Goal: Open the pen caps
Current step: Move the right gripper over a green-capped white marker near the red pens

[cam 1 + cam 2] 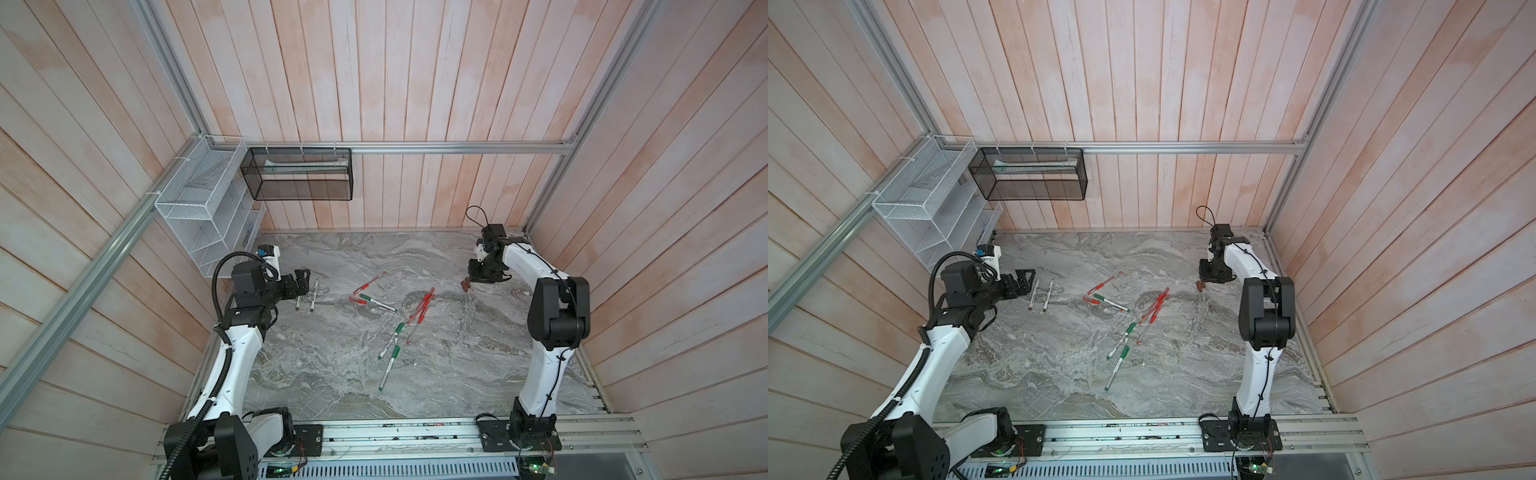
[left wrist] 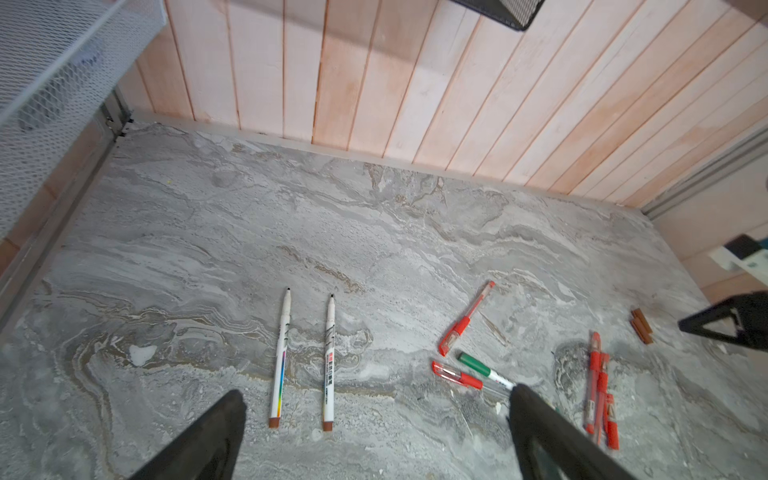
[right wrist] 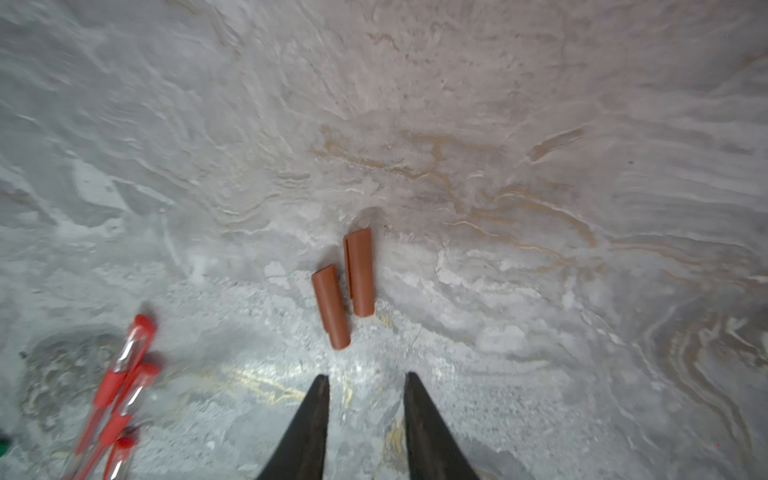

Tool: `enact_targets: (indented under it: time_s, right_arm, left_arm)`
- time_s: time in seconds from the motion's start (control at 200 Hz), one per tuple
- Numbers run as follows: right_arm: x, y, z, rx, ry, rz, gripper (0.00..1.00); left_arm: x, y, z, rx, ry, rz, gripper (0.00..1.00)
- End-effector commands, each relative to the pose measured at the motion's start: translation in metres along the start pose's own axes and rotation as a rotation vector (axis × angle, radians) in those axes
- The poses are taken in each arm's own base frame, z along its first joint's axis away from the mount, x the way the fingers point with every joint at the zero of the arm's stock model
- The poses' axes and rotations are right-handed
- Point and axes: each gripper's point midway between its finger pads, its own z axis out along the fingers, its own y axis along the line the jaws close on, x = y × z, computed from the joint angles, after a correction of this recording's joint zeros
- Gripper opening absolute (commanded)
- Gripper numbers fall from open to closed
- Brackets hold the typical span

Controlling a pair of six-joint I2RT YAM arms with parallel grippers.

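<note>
In both top views the right tool (image 1: pixel 473 277) hovered just beside two brown caps (image 1: pixel 466 286), likely set there clear of the pens. Three green-capped markers (image 1: pixel 400 328) lay well apart from them.

Left wrist: the left tool (image 2: pixel 376 392) gaped empty above two uncapped markers (image 2: pixel 279 357); five red-capped pens (image 2: pixel 465 320) showed.

Right wrist: the jaws stood parted and empty, near the caps.

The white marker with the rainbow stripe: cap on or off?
Off. The striped marker shows a bare dark tip in the left wrist view; two brown caps lie loose on the table.
</note>
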Motion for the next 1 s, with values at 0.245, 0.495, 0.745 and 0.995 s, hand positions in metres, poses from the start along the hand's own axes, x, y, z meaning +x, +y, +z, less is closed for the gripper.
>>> enact_targets:
  time_s: [0.245,0.495,0.745,0.995]
  right_arm:
    - [0.039,0.091,-0.062,-0.158,-0.151,-0.029,0.45]
    - [0.044,0.188,-0.070,-0.282,-0.173,-0.265,0.51]
    - [0.046,0.259,-0.043,-0.316,-0.115,-0.423,0.51]
    - [0.052,0.316,-0.014,-0.352,-0.078,-0.527,0.48]
  left_arm:
    - [-0.021,-0.015,-0.004,0.077,-0.047,0.004,1.00]
    - [0.004,-0.036,0.005,0.198,0.007,0.072,1.00]
    - [0.020,-0.032,0.009,0.193,0.033,0.149,1.00]
    - [0.024,-0.027,0.009,0.178,0.041,0.154,1.00]
